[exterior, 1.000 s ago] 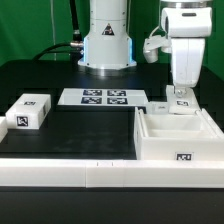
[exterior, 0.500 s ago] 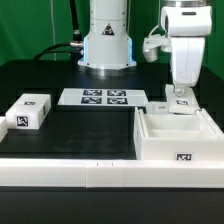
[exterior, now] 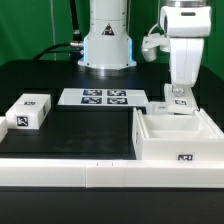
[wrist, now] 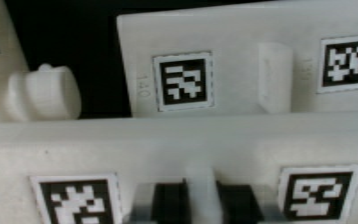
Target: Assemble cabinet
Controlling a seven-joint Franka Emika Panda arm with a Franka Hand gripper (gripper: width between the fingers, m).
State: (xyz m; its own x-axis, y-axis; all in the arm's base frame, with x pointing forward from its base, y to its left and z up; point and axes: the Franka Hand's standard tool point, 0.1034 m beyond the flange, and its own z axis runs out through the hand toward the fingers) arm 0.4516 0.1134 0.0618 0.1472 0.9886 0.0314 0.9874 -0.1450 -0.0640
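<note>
Arm works behind the white body on the exterior view's right. The large white plastic boxy cabinet body [exterior: 176,150] sits there with its open side up, close to the front edge, one black-and-white tag on its near wall. The tool [exterior: 178,99] hangs straight down at a separate tagged white piece behind the body, tips about level with the rim.

Wrist view: two dark fingers [wrist: 167,200] stand close together with a narrow white strip between them, and tagged white faces lie beyond. Blur is heavy. The tool is pinching that strip.

The small white plastic block [exterior: 27,110], tagged on top and side, lies near the table edge on the exterior view's left, well apart from the body. The marker board [exterior: 104,97] lies toward the rear edge, in front of the arm's base.

Judgement: the step in hand looks like moving the separate tagged piece, already held by its ridge, at the body.

Notes for doing it well:
- Keep the tool vertical and the ridge centred between the fingers, so neither tip pushes first and skews the piece.
- Keep full pad contact and a firm grip during any travel.
- The plastic probably slides easily on the black table, so move slowly and watch for a lifted edge.
- The front edge is close, so any drag should go inward.
</note>
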